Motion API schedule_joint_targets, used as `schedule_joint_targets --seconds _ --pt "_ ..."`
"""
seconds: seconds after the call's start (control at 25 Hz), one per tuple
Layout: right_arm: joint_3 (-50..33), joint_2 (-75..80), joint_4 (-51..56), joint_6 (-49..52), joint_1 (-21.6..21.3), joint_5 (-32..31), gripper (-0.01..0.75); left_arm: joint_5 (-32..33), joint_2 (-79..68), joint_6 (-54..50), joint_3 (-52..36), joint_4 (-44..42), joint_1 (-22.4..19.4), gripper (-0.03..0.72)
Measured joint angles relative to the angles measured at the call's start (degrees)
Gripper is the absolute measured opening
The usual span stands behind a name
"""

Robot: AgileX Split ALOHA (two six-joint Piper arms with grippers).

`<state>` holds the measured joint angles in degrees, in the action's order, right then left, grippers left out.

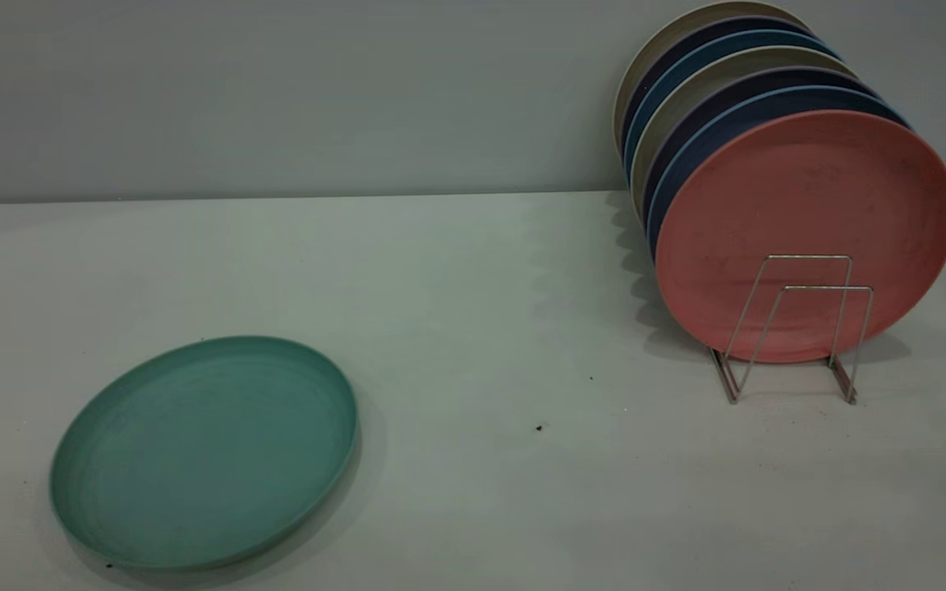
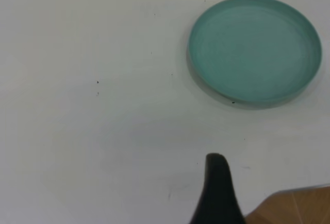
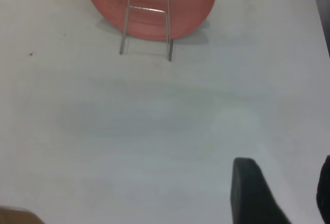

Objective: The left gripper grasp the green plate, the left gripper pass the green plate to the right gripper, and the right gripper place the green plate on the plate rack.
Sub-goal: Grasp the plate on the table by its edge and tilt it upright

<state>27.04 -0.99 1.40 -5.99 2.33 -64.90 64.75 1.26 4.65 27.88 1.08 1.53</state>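
progress: nothing done yet | green plate (image 1: 204,453) flat on table (image 1: 473,328), untouched, well apart from plate rack (image 1: 793,328) | left gripper (image 2: 217,193) fingers: cannot tell; right gripper (image 3: 281,190) spread, empty | left: grasp; handover; racking

Low front exterior view, 2 wrist views looking down at table (image 1: 473,328)

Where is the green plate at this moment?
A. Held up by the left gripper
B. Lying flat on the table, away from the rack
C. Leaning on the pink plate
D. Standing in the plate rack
B: the green plate lies flat on the table, far from the plate rack, with nothing gripping it.
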Motion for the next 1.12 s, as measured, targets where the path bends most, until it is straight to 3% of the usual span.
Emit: schedule_joint_targets --seconds 0.84,1.12 --pt "0.3 0.0 0.0 0.25 0.0 0.24 0.333 0.0 -0.34 -2.76 0.0 -2.56 0.0 0.59" --pt "5.56 10.52 0.36 3.52 0.0 6.65 0.439 -4.75 -12.65 -8.37 5.95 -6.65 0.0 0.59"
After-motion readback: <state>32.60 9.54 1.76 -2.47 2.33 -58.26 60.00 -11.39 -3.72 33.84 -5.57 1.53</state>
